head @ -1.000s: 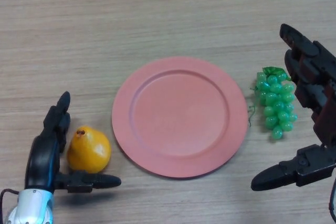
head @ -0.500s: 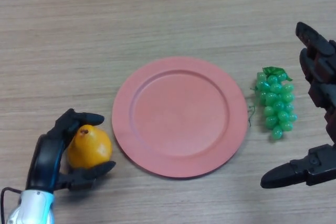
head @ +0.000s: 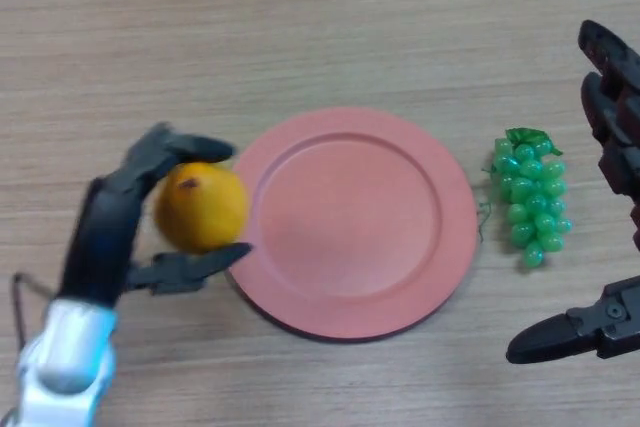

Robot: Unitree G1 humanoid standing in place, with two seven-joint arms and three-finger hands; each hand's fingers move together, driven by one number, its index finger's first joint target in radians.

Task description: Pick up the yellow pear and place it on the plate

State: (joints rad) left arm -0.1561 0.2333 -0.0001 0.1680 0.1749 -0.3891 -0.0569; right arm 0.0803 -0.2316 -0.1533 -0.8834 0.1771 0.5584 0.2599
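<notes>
1 pear (head: 201,207) pinched by left hand (head: 120,222) | 1 plate (head: 400,297) | right hand (head: 610,237) spread

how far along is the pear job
Done: the left hand has its fingers curled round the pear, and it looks lifted off the table. In hand: the pear is at the plate's left rim, not yet set down. Left: carry it over the plate, lower it and let go. The right hand is open beside the grapes, idle.
</notes>
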